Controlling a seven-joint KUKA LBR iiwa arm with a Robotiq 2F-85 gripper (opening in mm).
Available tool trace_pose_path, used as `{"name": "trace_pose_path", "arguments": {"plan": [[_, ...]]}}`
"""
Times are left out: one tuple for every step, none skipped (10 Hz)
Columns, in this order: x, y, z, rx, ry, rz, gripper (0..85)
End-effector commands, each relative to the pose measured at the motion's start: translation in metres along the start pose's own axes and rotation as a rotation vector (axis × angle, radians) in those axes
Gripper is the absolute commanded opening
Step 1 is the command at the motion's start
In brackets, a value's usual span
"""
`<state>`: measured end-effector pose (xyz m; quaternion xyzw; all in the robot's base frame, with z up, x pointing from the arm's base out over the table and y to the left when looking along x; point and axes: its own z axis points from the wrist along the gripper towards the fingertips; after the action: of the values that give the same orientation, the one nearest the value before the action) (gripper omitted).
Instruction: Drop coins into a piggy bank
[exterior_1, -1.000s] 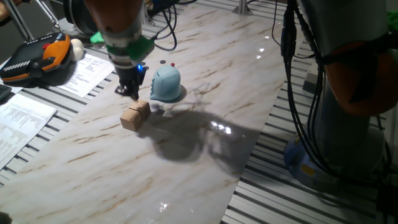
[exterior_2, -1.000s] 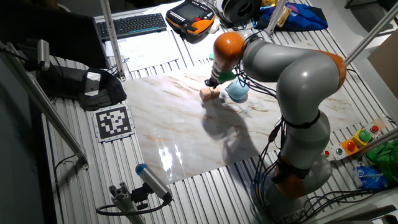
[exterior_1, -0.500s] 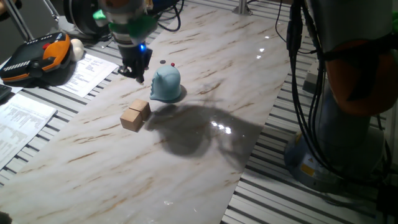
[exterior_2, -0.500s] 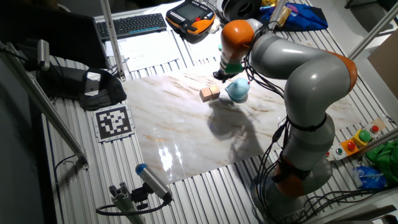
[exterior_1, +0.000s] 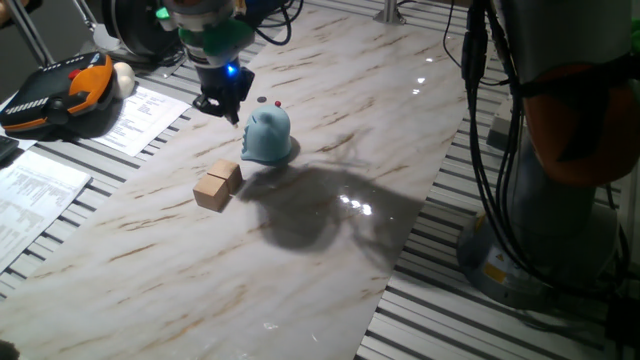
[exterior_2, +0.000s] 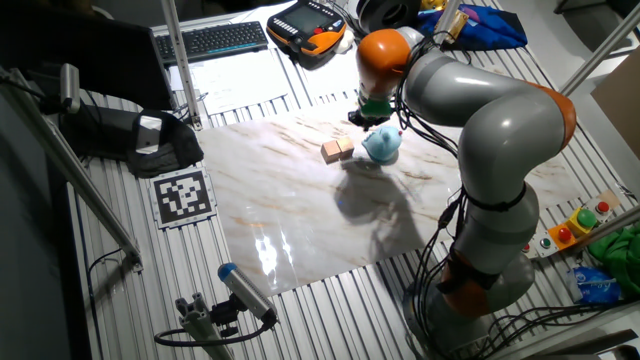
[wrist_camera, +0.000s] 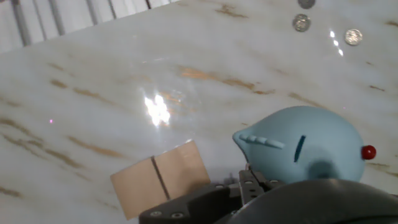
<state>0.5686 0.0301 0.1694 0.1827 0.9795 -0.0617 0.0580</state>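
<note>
The light blue piggy bank (exterior_1: 267, 135) stands on the marble table top (exterior_1: 330, 240); it also shows in the other fixed view (exterior_2: 382, 146). In the hand view the piggy bank (wrist_camera: 305, 152) shows its slot on top and a red dot at its side. Small round coins (wrist_camera: 301, 23) lie on the table beyond it, with another coin (wrist_camera: 353, 37) nearby. My gripper (exterior_1: 222, 105) hangs above the table just left of the piggy bank, clear of it. Its fingers look close together, but I cannot tell whether they hold anything.
Two tan wooden cubes (exterior_1: 217, 185) sit side by side in front of the piggy bank, and show in the hand view (wrist_camera: 163, 177). An orange-black pendant (exterior_1: 55, 90) and papers (exterior_1: 140, 115) lie to the left. The arm's base (exterior_1: 560, 150) and cables stand on the right.
My gripper has risen from the table beside the wooden cubes and moved back toward the piggy bank. The cubes and the piggy bank have not moved.
</note>
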Motion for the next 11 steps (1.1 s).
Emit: {"name": "trace_pose_path", "arguments": {"plan": [[-0.001,-0.003,0.000,0.027,0.006,0.143,0.0],[-0.001,-0.006,0.001,0.042,-0.007,0.159,0.0],[-0.001,-0.009,0.002,0.058,-0.017,0.175,0.0],[-0.002,-0.011,0.004,0.062,-0.022,0.194,0.0],[-0.003,-0.013,0.005,0.065,-0.020,0.202,0.0],[-0.003,-0.014,0.005,0.057,-0.006,0.206,0.0],[-0.003,-0.015,0.004,0.057,0.008,0.221,0.0],[-0.003,-0.016,0.005,0.057,0.010,0.232,0.0],[-0.003,-0.018,0.005,0.068,0.003,0.255,0.0],[-0.003,-0.019,0.006,0.082,-0.008,0.286,0.0],[-0.004,-0.020,0.006,0.095,-0.016,0.302,0.0]]}}
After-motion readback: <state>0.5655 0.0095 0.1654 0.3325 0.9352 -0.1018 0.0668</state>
